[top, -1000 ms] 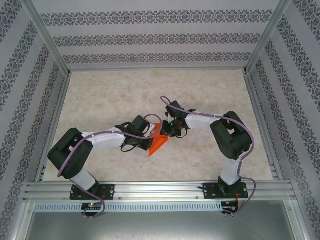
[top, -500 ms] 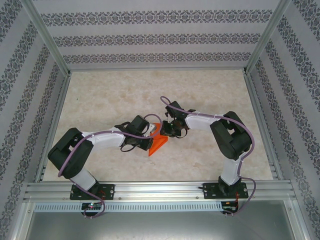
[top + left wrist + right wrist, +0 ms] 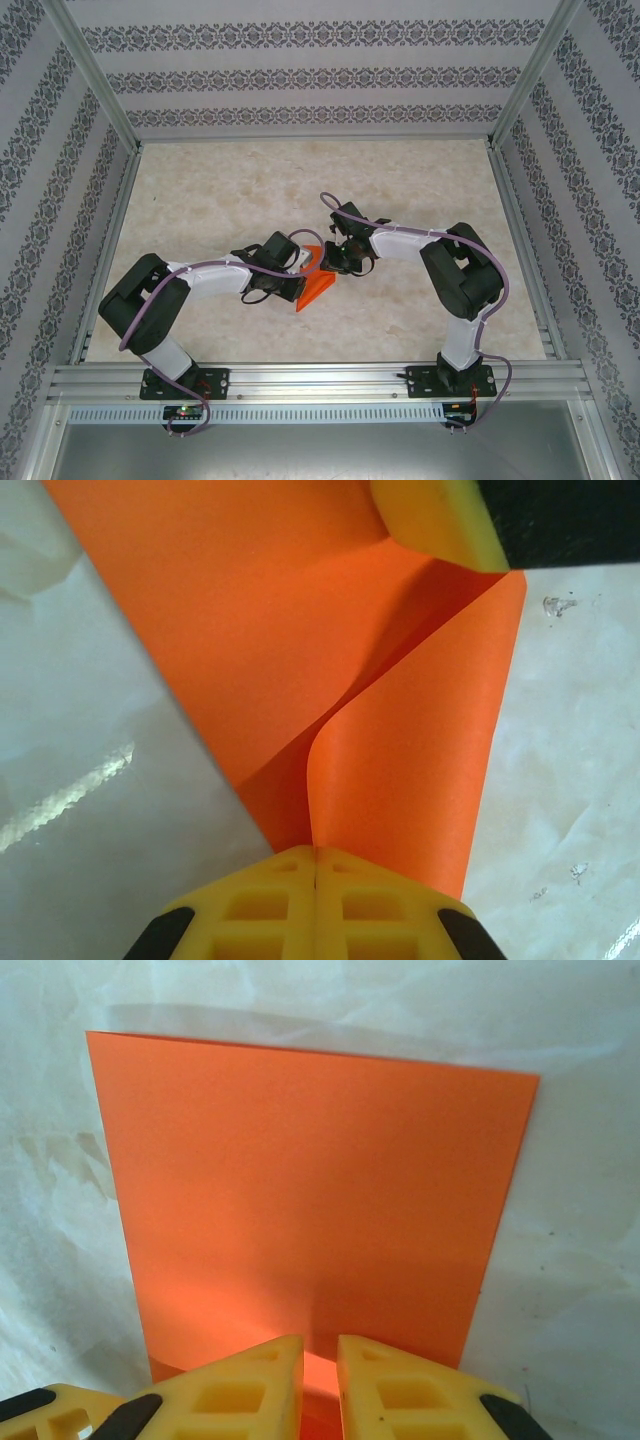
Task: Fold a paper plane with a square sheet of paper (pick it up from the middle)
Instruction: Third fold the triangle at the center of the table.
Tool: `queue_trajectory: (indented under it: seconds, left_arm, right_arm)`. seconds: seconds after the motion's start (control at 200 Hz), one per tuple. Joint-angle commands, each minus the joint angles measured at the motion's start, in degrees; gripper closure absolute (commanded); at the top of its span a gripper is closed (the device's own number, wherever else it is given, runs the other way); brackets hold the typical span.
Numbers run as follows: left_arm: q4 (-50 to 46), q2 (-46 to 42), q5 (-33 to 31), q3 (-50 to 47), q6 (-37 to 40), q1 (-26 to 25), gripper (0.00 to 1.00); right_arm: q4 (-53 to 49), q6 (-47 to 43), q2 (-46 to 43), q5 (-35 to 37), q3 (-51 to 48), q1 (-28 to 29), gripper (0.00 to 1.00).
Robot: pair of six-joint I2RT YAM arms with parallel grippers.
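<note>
The square sheet of paper (image 3: pixel 316 288) is bright orange and lies bent between my two grippers at the table's middle. In the left wrist view the sheet (image 3: pixel 300 630) rises in a curled fold, and my left gripper (image 3: pixel 316 852) is shut on its near edge. A yellow finger (image 3: pixel 430 520) of the right gripper touches the fold's far end. In the right wrist view the sheet (image 3: pixel 310 1190) stands as a flat orange face. My right gripper (image 3: pixel 320 1345) holds its jaws a narrow gap apart, with orange paper showing in the gap. From above, the left gripper (image 3: pixel 303 268) and right gripper (image 3: pixel 330 265) nearly meet.
The pale marbled table (image 3: pixel 250 190) stretches free behind and to both sides of the arms. Patterned walls (image 3: pixel 320 75) and aluminium rails (image 3: pixel 320 380) enclose it.
</note>
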Motion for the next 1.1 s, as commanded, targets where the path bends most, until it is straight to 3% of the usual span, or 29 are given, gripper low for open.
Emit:
queue_trajectory:
  seconds: [0.0, 0.31, 0.52, 0.739, 1.099]
  left_arm:
    - [0.35, 1.43, 0.05, 0.38, 2.00, 0.85, 0.96]
    - [0.71, 2.71, 2.35, 0.27, 2.29, 0.83, 0.96]
    - [0.68, 3.08, 2.82, 0.54, 2.29, 0.84, 0.95]
    - [0.37, 2.55, 2.28, 0.43, 2.20, 0.84, 0.95]
    - [-0.14, 2.99, 2.40, 0.78, 2.31, 0.79, 0.95]
  right_arm:
    - [-1.51, -0.64, 0.65, 1.58, 0.91, 0.51, 0.81]
    - [4.04, 2.84, -10.98, 1.42, -2.74, -0.15, 0.77]
    - [12.68, 9.05, -15.81, 0.78, -11.49, 0.96, 0.87]
    - [23.75, 15.92, -13.44, -3.56, -15.80, 4.14, 0.92]
    - [25.96, 18.42, -10.16, -2.76, -17.16, 5.39, 0.92]
